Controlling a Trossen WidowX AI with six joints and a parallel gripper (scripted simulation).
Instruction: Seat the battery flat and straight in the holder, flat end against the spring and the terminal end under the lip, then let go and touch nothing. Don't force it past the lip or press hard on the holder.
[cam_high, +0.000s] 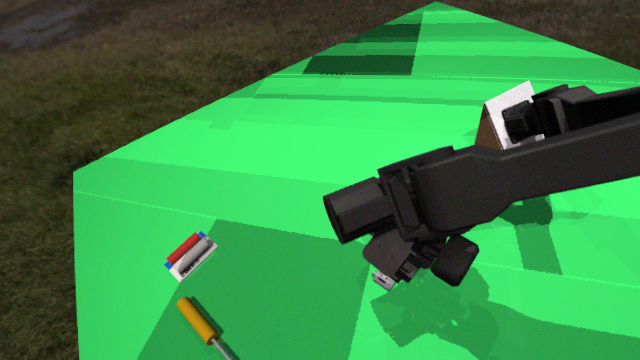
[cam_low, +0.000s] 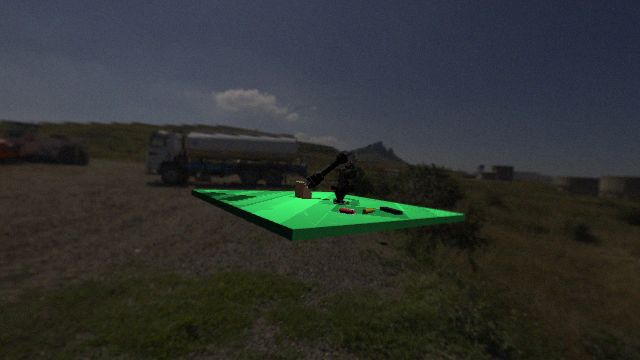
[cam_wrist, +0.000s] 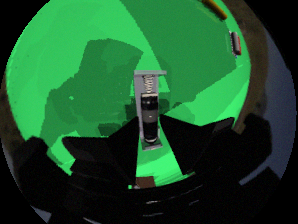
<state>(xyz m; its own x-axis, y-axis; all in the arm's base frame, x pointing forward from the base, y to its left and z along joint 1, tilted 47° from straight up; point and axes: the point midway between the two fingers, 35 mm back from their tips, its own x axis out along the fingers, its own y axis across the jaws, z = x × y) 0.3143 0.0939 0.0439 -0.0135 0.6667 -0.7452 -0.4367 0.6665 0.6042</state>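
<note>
The grey battery holder (cam_wrist: 148, 80) (cam_high: 383, 281) lies on the green table directly under my gripper (cam_high: 418, 270) (cam_wrist: 152, 152). In the wrist view the dark battery (cam_wrist: 150, 117) lies lengthwise in the holder, in line with it, with its far end near the holder's wide end piece. The fingers stand a little apart on either side of the battery's near end, with a narrow gap. I cannot tell whether they still touch it. In the top view the wrist hides all but one corner of the holder.
A white tray with a red and a grey cylinder (cam_high: 190, 256) (cam_wrist: 234, 42) and a yellow-handled screwdriver (cam_high: 198, 313) (cam_wrist: 212, 3) lie at the table's left front. A brown and white box (cam_high: 504, 116) (cam_low: 302, 190) stands behind the arm. A black bar (cam_low: 391, 210) lies further off.
</note>
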